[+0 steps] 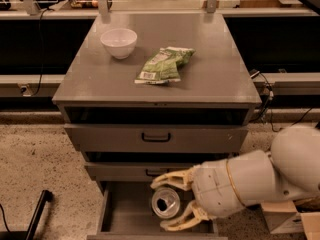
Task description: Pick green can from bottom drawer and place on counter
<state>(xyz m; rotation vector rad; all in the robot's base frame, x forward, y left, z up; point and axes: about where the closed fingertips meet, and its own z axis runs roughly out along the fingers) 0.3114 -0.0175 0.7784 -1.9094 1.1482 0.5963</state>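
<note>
At the lower centre of the frame the gripper (158, 206) rises above the open bottom drawer (124, 210). Its fingers are closed on either side of the green can (166, 202), seemingly clamping it. On the counter (215, 71) above sit a white bowl (119, 42) and a green snack bag (165, 64).

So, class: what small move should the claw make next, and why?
Probably keep lifting. The claw is above the bottom drawer with its fingers closed on either side of the can, so it looks ready to bring it up to the counter.
</note>
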